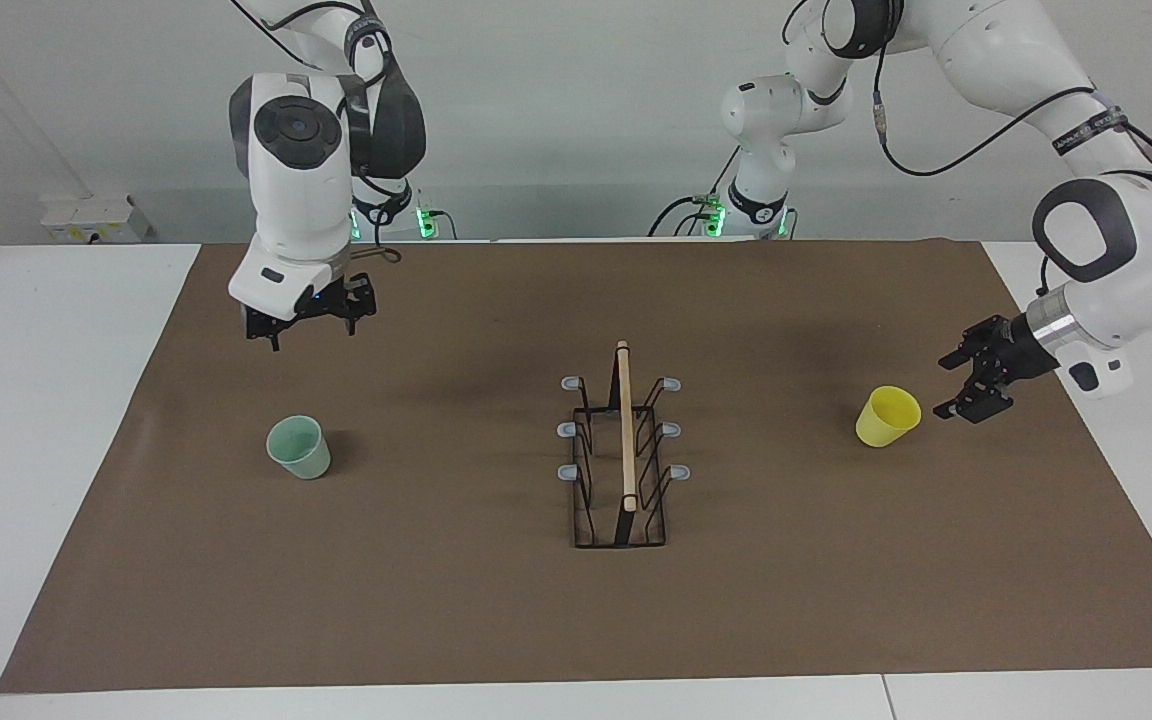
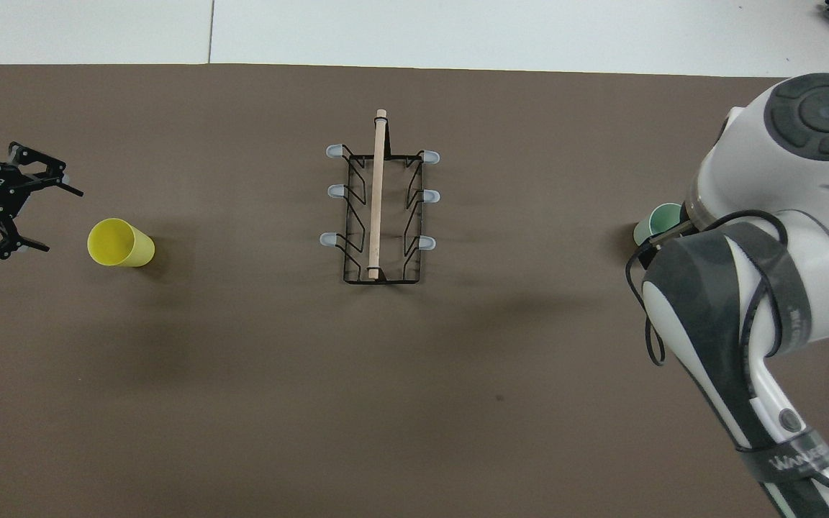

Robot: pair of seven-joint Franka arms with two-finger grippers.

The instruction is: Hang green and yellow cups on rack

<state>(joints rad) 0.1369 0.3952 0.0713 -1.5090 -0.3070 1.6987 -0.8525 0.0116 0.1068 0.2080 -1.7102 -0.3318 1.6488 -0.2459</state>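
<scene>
Left gripper well above the table, just beside yellow cup, jaws spread, holding nothing. Cup stands upright on the brown mat toward the left arm's end. Green cup upright toward the right arm's end; right gripper hangs above the mat, fingers apart, empty. Rack at mat centre, prongs bare. Step in hand, likely: grasp yellow. Straddle the wall squarely below the rim, close gently so the cup does not tip

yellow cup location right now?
The yellow cup stands on the brown mat toward the left arm's end of the table, level with the rack, with the open left gripper just beside it.
</scene>
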